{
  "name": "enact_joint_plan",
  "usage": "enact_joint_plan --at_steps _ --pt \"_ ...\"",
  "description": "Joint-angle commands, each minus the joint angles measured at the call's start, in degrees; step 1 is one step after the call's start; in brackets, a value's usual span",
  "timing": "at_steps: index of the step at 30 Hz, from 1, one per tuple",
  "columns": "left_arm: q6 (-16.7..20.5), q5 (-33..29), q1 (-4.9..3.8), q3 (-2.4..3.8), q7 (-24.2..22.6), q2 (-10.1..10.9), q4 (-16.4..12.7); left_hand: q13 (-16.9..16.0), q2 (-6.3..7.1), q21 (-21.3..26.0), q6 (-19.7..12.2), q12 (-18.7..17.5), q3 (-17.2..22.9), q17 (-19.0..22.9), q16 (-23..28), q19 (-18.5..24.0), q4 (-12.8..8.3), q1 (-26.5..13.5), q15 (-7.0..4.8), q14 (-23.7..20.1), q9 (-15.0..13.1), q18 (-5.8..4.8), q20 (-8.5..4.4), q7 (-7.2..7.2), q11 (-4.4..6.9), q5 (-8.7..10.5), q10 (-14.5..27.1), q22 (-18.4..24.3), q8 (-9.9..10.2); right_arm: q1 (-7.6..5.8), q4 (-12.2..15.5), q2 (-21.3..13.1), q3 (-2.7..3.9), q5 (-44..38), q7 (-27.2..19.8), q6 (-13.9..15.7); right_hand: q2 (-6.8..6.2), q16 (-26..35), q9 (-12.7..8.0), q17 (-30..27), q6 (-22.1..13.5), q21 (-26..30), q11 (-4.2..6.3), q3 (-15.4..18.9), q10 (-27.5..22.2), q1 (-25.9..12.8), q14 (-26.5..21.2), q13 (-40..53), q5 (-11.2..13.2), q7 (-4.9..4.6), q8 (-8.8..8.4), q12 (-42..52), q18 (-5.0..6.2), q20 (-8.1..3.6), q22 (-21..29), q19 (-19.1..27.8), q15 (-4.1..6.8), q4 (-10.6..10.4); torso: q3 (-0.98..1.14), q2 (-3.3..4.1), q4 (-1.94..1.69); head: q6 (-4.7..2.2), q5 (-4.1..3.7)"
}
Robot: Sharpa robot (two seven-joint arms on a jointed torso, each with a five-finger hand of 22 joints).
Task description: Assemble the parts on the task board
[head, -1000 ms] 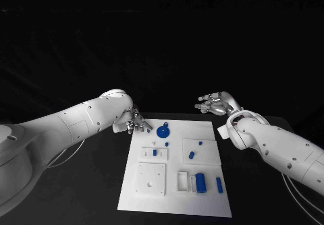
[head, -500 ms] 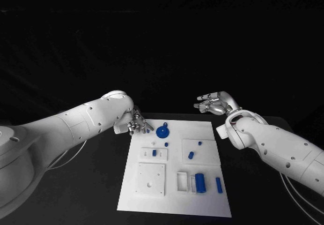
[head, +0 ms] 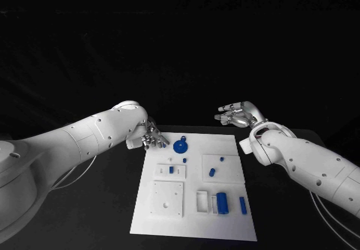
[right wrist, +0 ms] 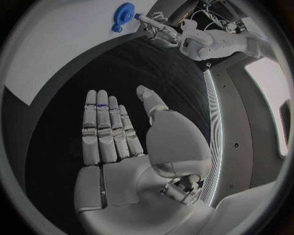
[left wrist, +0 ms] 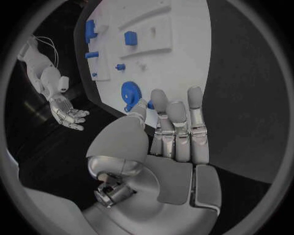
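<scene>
The white task board (head: pixel 195 219) lies in the middle of the table. Near its far edge is a round blue disc part (head: pixel 181 146), also seen as the blue disc (left wrist: pixel 130 93) and the blue disc (right wrist: pixel 124 11). My left hand (head: pixel 152 138) hovers at the board's far left corner with its fingers straight and apart. It holds nothing, and its fingertips (left wrist: pixel 195 95) reach close to the disc. My right hand (head: pixel 236 115) is raised beyond the board's far right corner, palm open and empty, as the right hand (right wrist: pixel 122 137) shows.
Small blue pegs (head: pixel 171 170) (head: pixel 212 172) stand in raised white blocks on the board. A blue cylinder (head: pixel 222 202) and a blue bar (head: pixel 243 204) lie near the front right. A white square plate (head: pixel 168 198) with holes sits at the front left. Black table surrounds the board.
</scene>
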State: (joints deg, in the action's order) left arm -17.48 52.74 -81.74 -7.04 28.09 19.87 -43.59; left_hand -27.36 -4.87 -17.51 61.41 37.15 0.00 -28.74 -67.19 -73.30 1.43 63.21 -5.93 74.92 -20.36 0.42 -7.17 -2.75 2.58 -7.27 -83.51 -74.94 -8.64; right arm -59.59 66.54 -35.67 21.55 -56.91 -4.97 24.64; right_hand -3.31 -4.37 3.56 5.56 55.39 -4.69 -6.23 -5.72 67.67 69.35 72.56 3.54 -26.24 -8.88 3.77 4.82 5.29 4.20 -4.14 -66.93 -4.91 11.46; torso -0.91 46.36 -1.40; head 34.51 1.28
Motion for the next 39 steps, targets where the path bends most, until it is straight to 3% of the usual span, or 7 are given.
enact_joint_plan --at_steps 1,21,28,33,36,39 --pt "1.3 -1.2 0.01 0.0 -1.2 -0.1 0.1 -0.1 -0.79 -0.3 -0.1 0.3 0.1 0.0 -0.3 0.0 -0.6 0.3 -0.14 -0.3 0.0 0.29 0.05 0.12 0.05 -0.1 0.0 -1.0 0.1 -0.01 0.0 0.1 0.04 0.1 -0.4 -0.5 -0.12 0.3 0.0 -0.1 -0.2 -0.3 -0.01 0.1 -0.5 0.1 -0.4 -0.1 -0.2 0.0 -0.26 -0.2 -0.32 -0.02 0.1 0.4 0.13 -0.2 0.01 0.01 0.01 0.01 0.04" --pt "1.9 -2.1 0.01 0.0 -1.7 -0.4 0.8 -0.2 -1.83 -0.5 -0.1 0.5 0.0 0.0 -0.5 0.1 -1.4 1.5 -0.16 -0.3 0.0 0.3 0.04 0.2 0.09 -0.09 0.1 -1.0 0.0 -0.02 -0.2 0.3 0.04 0.1 -0.3 -0.9 -0.1 0.2 0.0 -0.5 -0.3 -0.3 -0.07 0.0 -0.6 0.1 -0.5 -0.1 -0.5 -0.03 -0.27 -0.1 -0.32 0.06 0.1 0.7 0.08 0.0 0.06 0.05 0.03 -0.01 0.03" --pt "1.5 -2.5 0.01 0.0 -1.9 -0.5 0.8 -0.1 -3.76 -0.6 0.6 0.5 1.7 0.0 -0.6 0.2 -4.4 5.3 -0.39 -0.3 -1.4 0.18 -0.14 0.87 0.35 -1.94 -0.1 -1.1 -1.2 -0.02 -0.2 0.3 0.04 0.0 -0.2 -0.9 -0.1 0.2 0.0 -0.6 -0.3 -0.4 -0.07 -0.1 -0.7 0.1 -0.5 -0.1 -1.0 -0.03 -0.27 -0.1 -0.3 0.06 0.1 0.7 0.09 0.1 0.03 0.02 0.01 0.01 -0.01" --pt "1.3 -2.8 0.01 0.0 -1.9 -0.3 0.6 0.1 -4.67 -1.1 -0.2 0.4 2.8 -0.2 -0.7 0.2 -7.3 7.4 -0.57 -0.1 -7.4 0.1 -0.29 1.55 0.65 -3.97 -0.6 -1.1 -4.1 -0.02 -0.2 0.4 0.04 0.0 -0.2 -0.9 -0.12 0.2 0.0 -0.6 -0.3 -0.4 -0.07 -0.1 -0.7 0.0 -0.5 -0.1 -1.1 -0.03 -0.27 -0.1 -0.3 0.06 0.1 0.8 0.09 0.1 0.02 0.01 0.02 0.07 -0.02" --pt "1.4 -3.0 0.02 0.0 -1.9 -0.2 0.4 0.1 -4.84 -1.6 -0.9 0.3 3.7 -0.3 -0.9 0.3 -8.5 7.2 -0.7 0.1 -14.1 0.13 -0.37 2.1 0.89 -5.07 -0.9 -1.1 -6.3 -0.02 -0.2 0.4 0.04 0.0 -0.2 -0.9 -0.12 0.2 0.0 -0.6 -0.3 -0.4 -0.07 -0.1 -0.7 0.0 -0.5 -0.1 -1.1 -0.03 -0.27 -0.1 -0.3 0.06 0.1 0.8 0.09 0.1 0.02 0.0 0.02 0.08 -0.01" --pt "1.7 -3.3 0.02 0.0 -1.8 0.0 0.1 0.1 -4.93 -2.2 -1.2 0.5 5.1 -0.7 -1.2 0.4 -9.3 6.7 -0.7 0.3 -18.4 0.28 -0.31 2.07 0.98 -6.31 -1.2 -1.1 -6.2 -0.02 -0.3 0.4 0.04 0.0 -0.3 -0.9 -0.12 0.2 0.0 -0.6 -0.3 -0.4 -0.07 -0.1 -0.7 0.0 -0.5 -0.1 -1.1 -0.03 -0.27 -0.1 -0.3 0.06 0.1 0.8 0.09 0.1 0.0 0.01 0.0 0.09 -0.01"
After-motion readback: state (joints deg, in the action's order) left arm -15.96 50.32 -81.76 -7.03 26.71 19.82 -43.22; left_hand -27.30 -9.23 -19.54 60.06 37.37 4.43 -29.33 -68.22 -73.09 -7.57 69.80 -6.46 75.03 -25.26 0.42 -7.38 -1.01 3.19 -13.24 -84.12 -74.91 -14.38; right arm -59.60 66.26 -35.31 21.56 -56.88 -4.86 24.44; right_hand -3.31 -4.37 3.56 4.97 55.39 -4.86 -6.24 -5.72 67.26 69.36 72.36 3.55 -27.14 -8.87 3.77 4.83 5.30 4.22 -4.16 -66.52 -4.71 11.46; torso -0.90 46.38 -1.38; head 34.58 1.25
